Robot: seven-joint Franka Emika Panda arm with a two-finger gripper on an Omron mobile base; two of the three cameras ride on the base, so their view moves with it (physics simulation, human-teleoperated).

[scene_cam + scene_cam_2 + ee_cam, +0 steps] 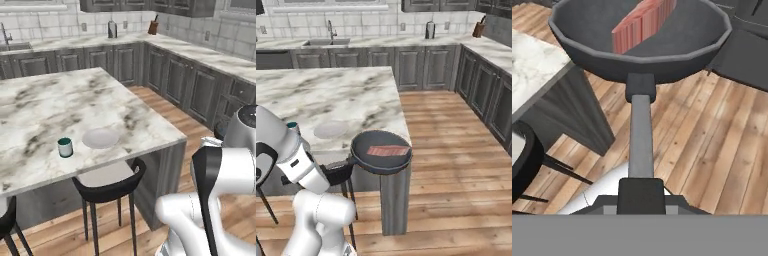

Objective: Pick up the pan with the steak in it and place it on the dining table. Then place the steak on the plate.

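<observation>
Now, with the gripper [346, 172] clamped on the handle of the pan [381, 151] at the dining table's [331, 95] corner, keep it level so the steak [388, 150] stays put while carrying it inboard beside the plate [330, 130].

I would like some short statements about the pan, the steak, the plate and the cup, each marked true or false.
1. The gripper is shut on the handle of the pan. True.
2. The steak lies on the plate. False: it lies in the pan; the plate is bare.
3. The pan rests flat on the dining table. False: it is held in the air at the table's corner.
4. A teal cup stands beside the plate. True.
</observation>
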